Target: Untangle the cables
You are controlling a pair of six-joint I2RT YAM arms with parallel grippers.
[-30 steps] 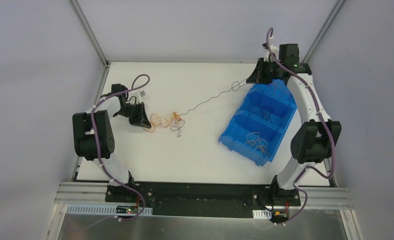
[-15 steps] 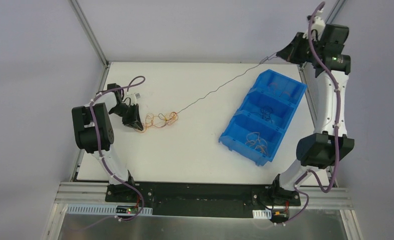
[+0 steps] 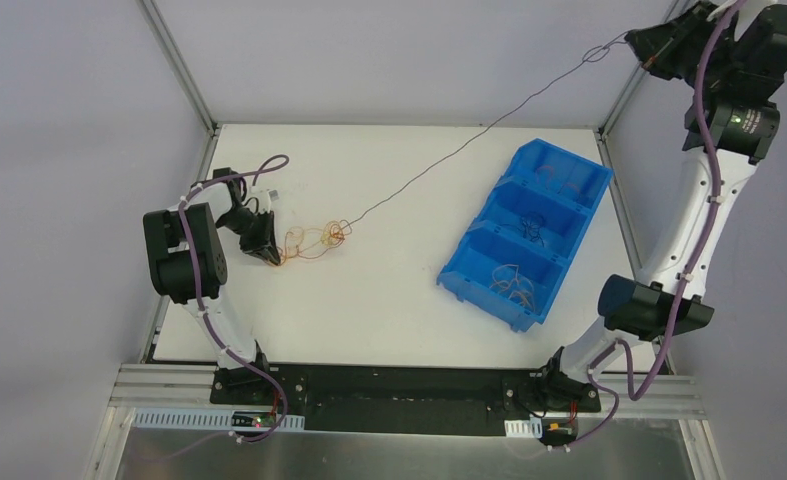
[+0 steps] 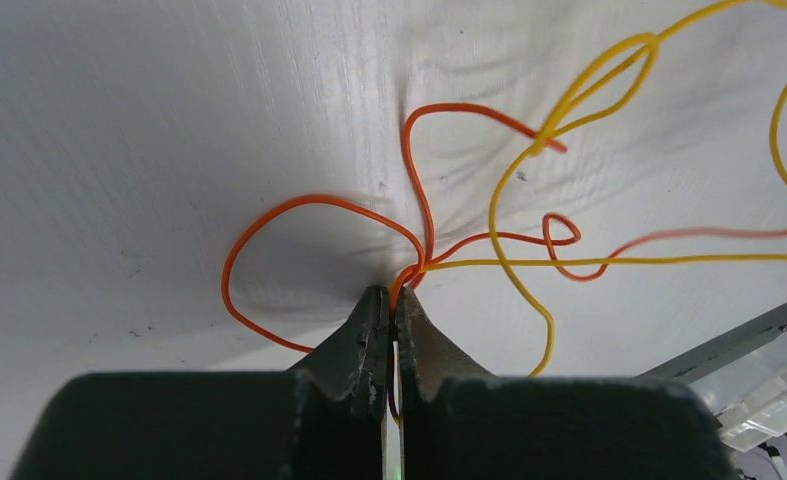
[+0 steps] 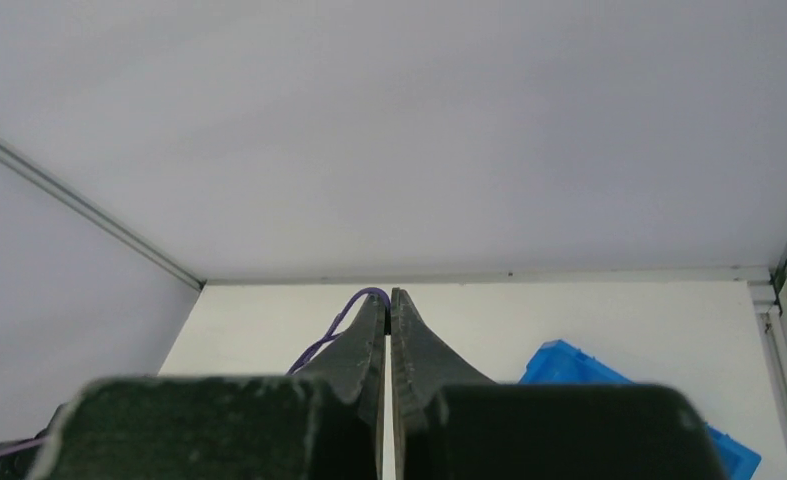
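Table (image 3: 409, 300), one cable tangle (image 3: 314, 238) (one bin (image 3: 477, 298))

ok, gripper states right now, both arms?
Left gripper: closed, pinching the orange wire at the table.
Right gripper: closed, holding the dark wire raised high, pulled taut from the tangle.

A robotics lab cell: a white table (image 3: 399, 300), aluminium frame rails (image 3: 178, 65), plain grey walls (image 3: 389, 50), arms (image 3: 184, 262) bolted down.
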